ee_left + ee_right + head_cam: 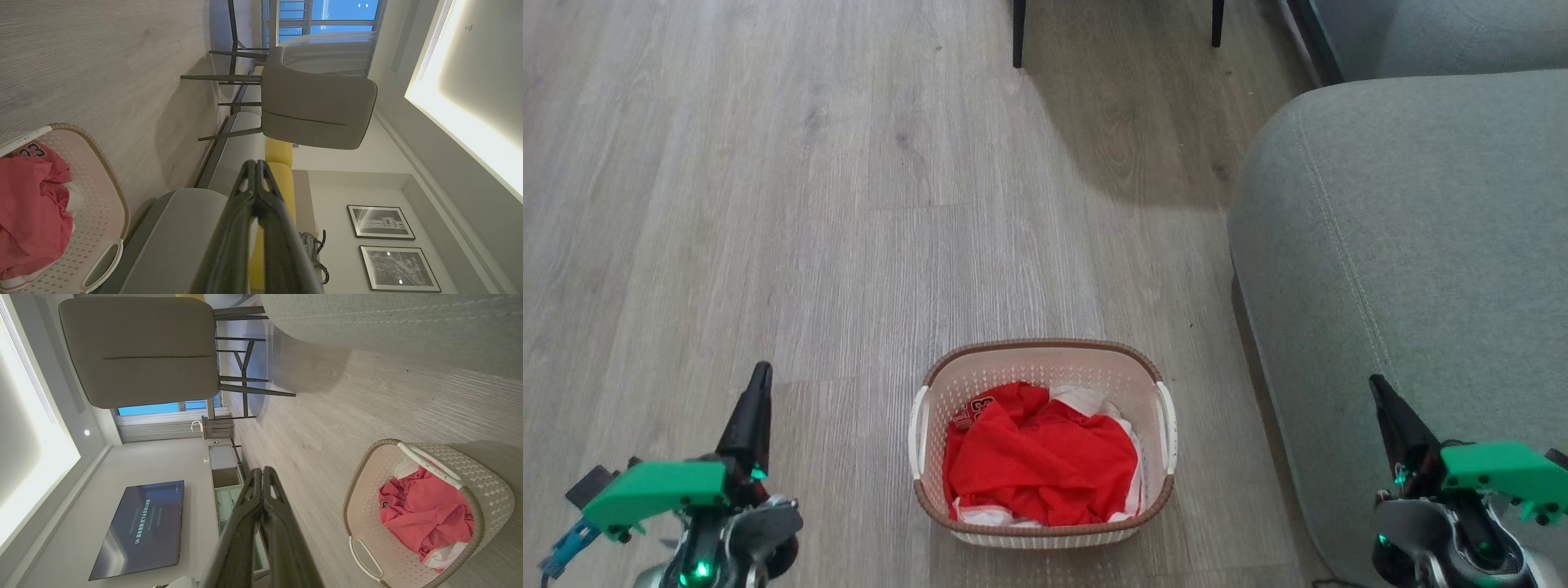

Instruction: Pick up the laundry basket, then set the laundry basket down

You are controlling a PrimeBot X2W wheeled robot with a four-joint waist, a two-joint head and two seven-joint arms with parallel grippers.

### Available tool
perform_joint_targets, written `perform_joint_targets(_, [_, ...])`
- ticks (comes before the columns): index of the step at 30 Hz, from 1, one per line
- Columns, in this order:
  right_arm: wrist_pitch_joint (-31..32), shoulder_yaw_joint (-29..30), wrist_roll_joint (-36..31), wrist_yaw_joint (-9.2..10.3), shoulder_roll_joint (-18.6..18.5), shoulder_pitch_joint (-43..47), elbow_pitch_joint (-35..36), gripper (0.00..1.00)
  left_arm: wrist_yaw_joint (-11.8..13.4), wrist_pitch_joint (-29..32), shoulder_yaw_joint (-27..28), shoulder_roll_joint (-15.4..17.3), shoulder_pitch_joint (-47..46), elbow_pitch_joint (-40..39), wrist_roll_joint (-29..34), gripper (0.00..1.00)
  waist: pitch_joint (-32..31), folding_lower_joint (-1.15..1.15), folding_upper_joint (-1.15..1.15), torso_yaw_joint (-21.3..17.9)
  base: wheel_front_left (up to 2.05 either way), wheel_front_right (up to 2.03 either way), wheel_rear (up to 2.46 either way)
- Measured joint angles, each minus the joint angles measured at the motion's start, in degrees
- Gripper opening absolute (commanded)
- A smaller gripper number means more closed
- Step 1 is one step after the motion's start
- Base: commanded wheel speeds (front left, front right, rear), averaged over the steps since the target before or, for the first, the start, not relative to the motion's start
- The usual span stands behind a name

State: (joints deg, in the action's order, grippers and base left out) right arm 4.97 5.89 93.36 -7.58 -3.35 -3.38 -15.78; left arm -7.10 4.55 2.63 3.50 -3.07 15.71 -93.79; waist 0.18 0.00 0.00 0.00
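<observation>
The laundry basket [1131,384], cream with a brown woven-look rim and two white side handles, stands on the wood floor in front of me, red and white clothes heaped inside. It also lies at the left edge of the left wrist view [96,196] and at the lower right of the right wrist view [369,490]. My left gripper [760,377] hangs well to the basket's left, fingers pressed together and holding nothing [255,164]. My right gripper [1377,384] hangs well to the basket's right, over the sofa's front, also shut and empty [261,471].
A grey sofa [1405,245] runs along the right, close to the basket. Dark chair legs [1018,33] stand at the far end of the floor; the grey chair [314,106] they belong to is in both wrist views. A wall screen [139,528] hangs beyond.
</observation>
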Motion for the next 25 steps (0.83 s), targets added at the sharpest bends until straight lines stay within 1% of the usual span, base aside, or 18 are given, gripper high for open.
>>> perform_joint_targets(25, [0.3, 0.5, 0.0, 0.00, 0.0, 0.0, 0.0, 0.00, 0.0, 0.5, 0.3, -0.2, 0.0, 0.0, 0.1, 0.00, 0.0, 0.00, 0.00, 0.0, 0.00, 0.00, 0.00])
